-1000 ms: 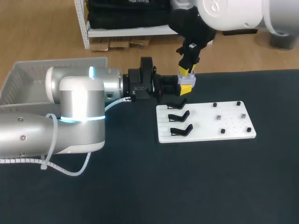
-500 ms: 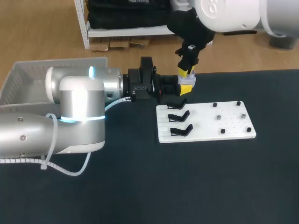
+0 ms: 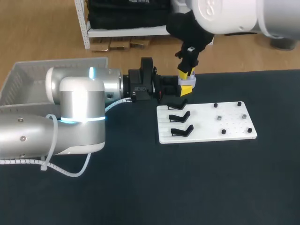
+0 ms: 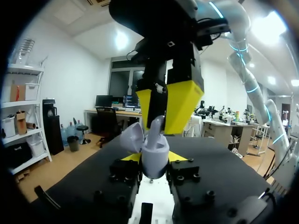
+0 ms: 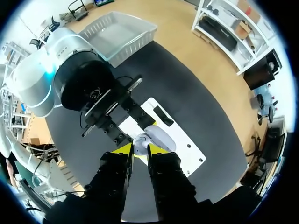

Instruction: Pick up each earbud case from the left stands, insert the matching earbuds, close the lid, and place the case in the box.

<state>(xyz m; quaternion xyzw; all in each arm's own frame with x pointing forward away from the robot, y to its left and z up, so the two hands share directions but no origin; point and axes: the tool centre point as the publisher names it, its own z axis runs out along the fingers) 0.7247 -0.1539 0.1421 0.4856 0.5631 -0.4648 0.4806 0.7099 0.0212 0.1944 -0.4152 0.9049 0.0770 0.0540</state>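
Your dark bench [image 3: 234,187] fills most of the head view. Your left arm [image 3: 75,112] lies across it from the left, and your right arm [image 3: 225,14] comes down from the far right corner. A pale slatted box [image 3: 23,77] sits at the bench's far left, behind the left arm. A white board [image 3: 220,126] lies flat near the middle, with three black stands [image 3: 180,131] in a column on its left part and small pegs [image 3: 224,131] on its right. Your left hand [image 3: 183,90] is just beyond the board's far left corner. It is closed on the lavender earbud case [image 4: 154,156], which sits between its black fingers with the lid swung open. Your right hand [image 3: 186,73] hangs directly over the case, pointing down. Its yellow tips are drawn close around a small pale earbud [image 4: 157,125], whose lower end meets the open case. In the right wrist view the case [image 5: 158,138] shows just ahead of the yellow tips.
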